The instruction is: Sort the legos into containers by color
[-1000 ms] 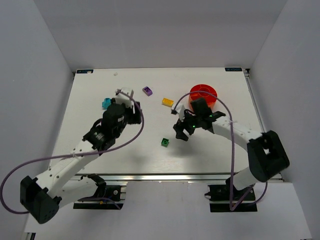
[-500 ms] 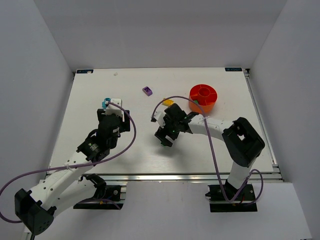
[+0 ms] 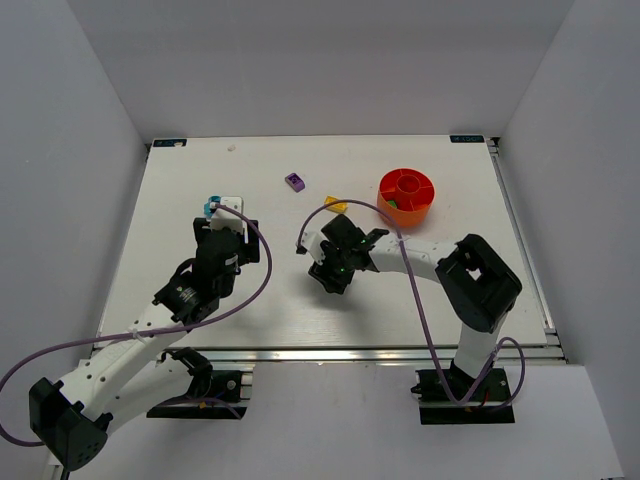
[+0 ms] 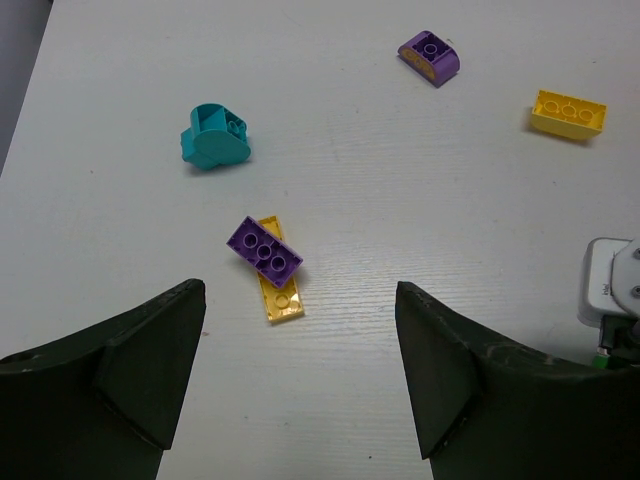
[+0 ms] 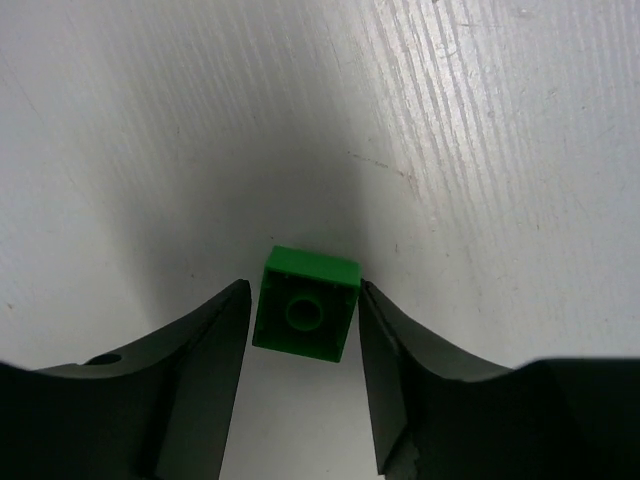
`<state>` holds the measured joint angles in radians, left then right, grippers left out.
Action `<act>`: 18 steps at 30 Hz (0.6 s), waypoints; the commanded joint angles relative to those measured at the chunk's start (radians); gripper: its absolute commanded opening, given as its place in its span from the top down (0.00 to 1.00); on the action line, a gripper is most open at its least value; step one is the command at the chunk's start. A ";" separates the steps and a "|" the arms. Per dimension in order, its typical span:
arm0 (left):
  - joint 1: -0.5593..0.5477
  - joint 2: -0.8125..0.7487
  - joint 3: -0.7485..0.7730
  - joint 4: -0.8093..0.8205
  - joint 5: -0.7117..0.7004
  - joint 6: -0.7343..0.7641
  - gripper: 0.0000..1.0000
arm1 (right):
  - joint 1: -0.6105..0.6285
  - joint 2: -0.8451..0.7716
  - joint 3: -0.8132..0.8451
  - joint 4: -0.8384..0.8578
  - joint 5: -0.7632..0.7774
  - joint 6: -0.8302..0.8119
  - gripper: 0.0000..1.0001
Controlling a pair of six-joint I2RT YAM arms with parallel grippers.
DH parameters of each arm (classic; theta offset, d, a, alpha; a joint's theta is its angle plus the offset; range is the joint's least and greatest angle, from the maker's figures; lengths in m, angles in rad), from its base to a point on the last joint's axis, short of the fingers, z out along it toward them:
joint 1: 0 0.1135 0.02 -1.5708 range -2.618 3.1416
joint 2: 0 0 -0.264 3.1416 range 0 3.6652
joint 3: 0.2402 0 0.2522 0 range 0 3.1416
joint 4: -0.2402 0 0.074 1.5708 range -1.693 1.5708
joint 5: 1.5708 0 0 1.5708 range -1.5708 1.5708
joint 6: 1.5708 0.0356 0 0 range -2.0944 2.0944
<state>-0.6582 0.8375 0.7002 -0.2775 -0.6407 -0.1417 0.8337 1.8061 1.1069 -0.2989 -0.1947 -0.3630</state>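
My right gripper (image 3: 330, 278) is low over the table's middle, its jaws closing around a small green lego (image 5: 306, 304) that lies underside up. My left gripper (image 4: 300, 370) is open and empty, hovering at the left. Ahead of it lie a purple lego (image 4: 264, 250) resting on a flat yellow lego (image 4: 280, 297), a teal lego (image 4: 213, 136), a curved purple lego (image 4: 430, 57) and a yellow lego (image 4: 568, 113). The orange bowl (image 3: 410, 210) stands at the back right with a green piece in one compartment.
The teal lego (image 3: 210, 207), curved purple lego (image 3: 294, 181) and yellow lego (image 3: 334, 205) show in the top view. The white housing of the right arm (image 4: 610, 300) enters the left wrist view at its right edge. White walls enclose the table.
My right gripper swung left from beside the bowl and came down around the green lego. My left arm drew back toward the near left and has since held still.
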 commanded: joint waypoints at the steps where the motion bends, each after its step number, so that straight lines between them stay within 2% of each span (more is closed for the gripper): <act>1: 0.003 -0.020 0.018 0.003 -0.013 0.004 0.14 | 0.011 0.007 0.016 0.000 0.029 -0.014 0.48; 2: 0.003 -0.023 0.018 0.004 -0.011 0.005 0.14 | 0.013 0.009 0.016 0.000 0.041 -0.016 0.52; 3: 0.003 -0.021 0.018 0.003 -0.010 0.005 0.14 | 0.013 0.007 0.015 0.000 0.046 -0.017 0.62; 6: 0.003 -0.020 0.018 0.003 -0.011 0.005 0.14 | 0.008 -0.002 0.021 0.000 0.072 -0.019 0.81; 8: 0.003 -0.023 0.018 0.003 -0.011 0.005 0.14 | 0.004 -0.033 0.025 0.004 0.112 -0.027 0.86; 10: 0.003 -0.021 0.016 0.003 -0.010 0.004 0.14 | -0.008 -0.082 0.027 0.024 0.161 -0.045 1.00; 14: 0.003 -0.017 0.016 0.004 -0.004 0.005 0.14 | -0.089 -0.165 0.022 0.087 0.378 -0.102 1.00; 18: 0.003 -0.009 0.018 0.004 0.004 0.005 0.14 | -0.148 -0.231 -0.005 0.168 0.491 -0.175 1.00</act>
<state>-0.6579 0.8368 0.7002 -0.2775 -0.6395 -0.1417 0.7265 1.6341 1.1049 -0.2283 0.1410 -0.4660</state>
